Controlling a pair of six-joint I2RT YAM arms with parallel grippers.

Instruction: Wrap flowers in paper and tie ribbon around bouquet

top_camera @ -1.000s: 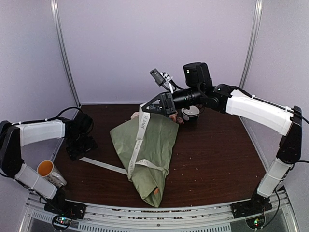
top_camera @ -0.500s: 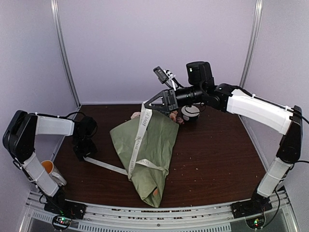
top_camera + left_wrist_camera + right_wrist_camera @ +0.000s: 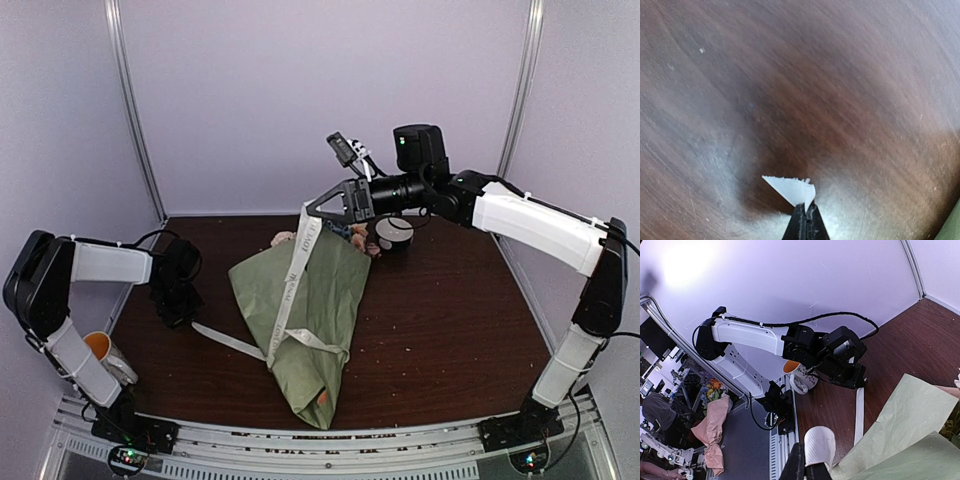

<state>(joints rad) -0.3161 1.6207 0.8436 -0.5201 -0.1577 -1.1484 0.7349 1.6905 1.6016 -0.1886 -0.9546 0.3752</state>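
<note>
The bouquet (image 3: 305, 310) lies mid-table, a sage-green paper cone with its narrow end toward me. Pink blooms of the flowers (image 3: 357, 240) peek out at its far wide end. The cream ribbon (image 3: 290, 285) runs up from a crossing on the cone to my right gripper (image 3: 314, 213), which hangs above the wide end, shut on a folded bit of ribbon (image 3: 820, 446). The ribbon's other tail (image 3: 228, 340) trails left over the table to my left gripper (image 3: 180, 312). In the left wrist view that gripper (image 3: 806, 212) is shut on the ribbon's frayed tip (image 3: 792, 188), just above the wood.
A white cup (image 3: 393, 232) stands behind the bouquet, under the right arm. A mug with an orange inside (image 3: 96, 350) sits on the table's near left corner by the left arm's base. Purple walls enclose the dark wooden table (image 3: 460, 320).
My left gripper has dropped onto the ribbon's left tail and shut on its tip, and the tail has shifted right. My right gripper has drifted slightly right and up with the ribbon.
</note>
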